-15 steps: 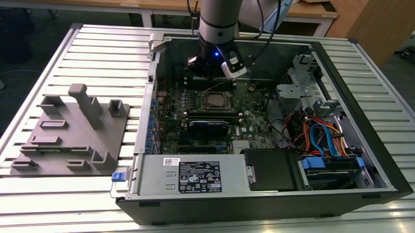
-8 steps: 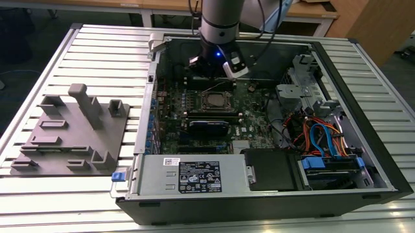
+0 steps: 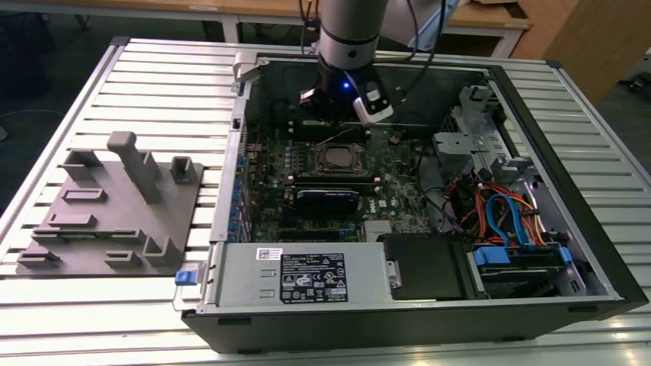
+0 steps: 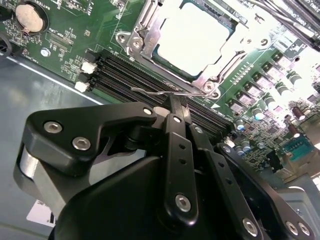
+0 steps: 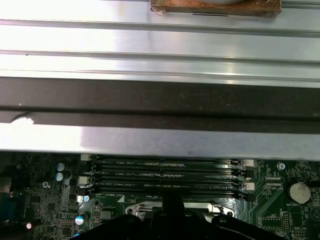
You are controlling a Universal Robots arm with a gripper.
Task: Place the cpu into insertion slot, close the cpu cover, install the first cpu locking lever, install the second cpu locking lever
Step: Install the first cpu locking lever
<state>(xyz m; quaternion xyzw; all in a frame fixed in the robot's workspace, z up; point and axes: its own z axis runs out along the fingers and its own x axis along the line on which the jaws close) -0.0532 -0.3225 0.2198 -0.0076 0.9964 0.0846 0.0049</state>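
The cpu (image 4: pixel 192 37) lies flat in the insertion slot (image 3: pixel 341 158), its pale face showing through the window of the cpu cover (image 4: pixel 141 37), which is folded down over it. A thin wire locking lever (image 4: pixel 150 91) slants away from the socket's edge over the memory slots. My gripper (image 4: pixel 174 101) is shut, its narrow tip touching this lever's wire. In the exterior view the gripper (image 3: pixel 339 126) hangs just behind the socket inside the open computer case. In the first wrist view the gripper (image 5: pixel 172 202) points at the socket edge.
Black memory slots (image 4: pixel 130 75) lie between the gripper and the case wall (image 5: pixel 160 100). A coin battery (image 4: pixel 29 17) sits on the board. A power supply (image 3: pixel 305 276), drive cage and cables (image 3: pixel 508 213) crowd the case. A grey fixture plate (image 3: pixel 112 206) stands at the exterior view's left.
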